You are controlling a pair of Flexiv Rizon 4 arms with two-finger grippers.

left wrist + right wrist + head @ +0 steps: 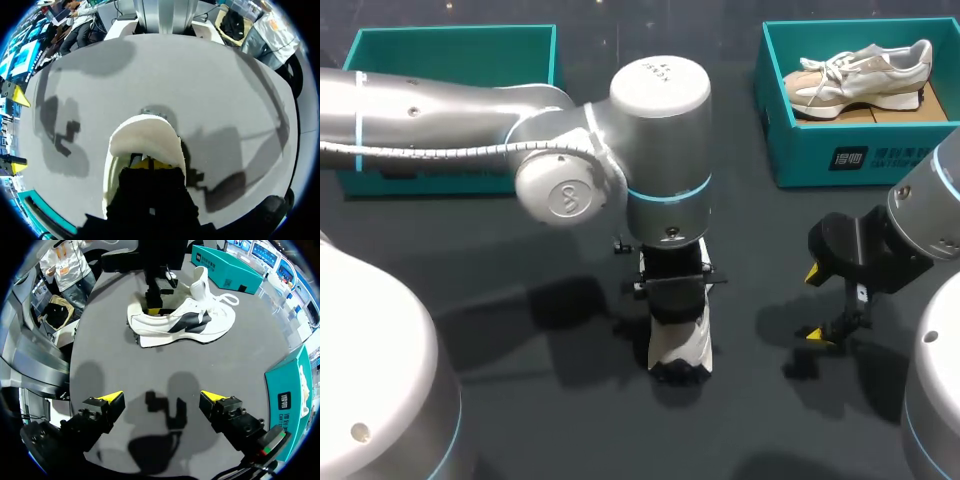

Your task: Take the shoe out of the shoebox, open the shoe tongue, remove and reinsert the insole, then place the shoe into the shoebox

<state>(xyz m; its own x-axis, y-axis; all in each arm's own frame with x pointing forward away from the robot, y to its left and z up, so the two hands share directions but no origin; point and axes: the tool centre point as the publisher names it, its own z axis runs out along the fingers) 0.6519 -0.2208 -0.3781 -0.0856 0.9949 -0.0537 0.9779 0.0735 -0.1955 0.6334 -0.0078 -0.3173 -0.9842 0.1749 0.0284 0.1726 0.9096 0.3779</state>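
left gripper [148, 162] in white shoe [682, 340] | right gripper [161, 398] spread | shoebox [800, 150]: white logo

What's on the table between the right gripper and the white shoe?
Nothing: only bare table with shadows lies between the right gripper and the white shoe, as the right wrist view shows.

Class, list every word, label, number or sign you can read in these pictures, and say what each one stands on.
Nothing reads clearly enough to quote.
Right shoebox, front wall: a white logo and a line of characters, too blurred to read.
Far shoebox, side wall: white print, too small to read.
Left arm, joint cap: faint lettering, too small to read.
White shoe on the table: no print shows.
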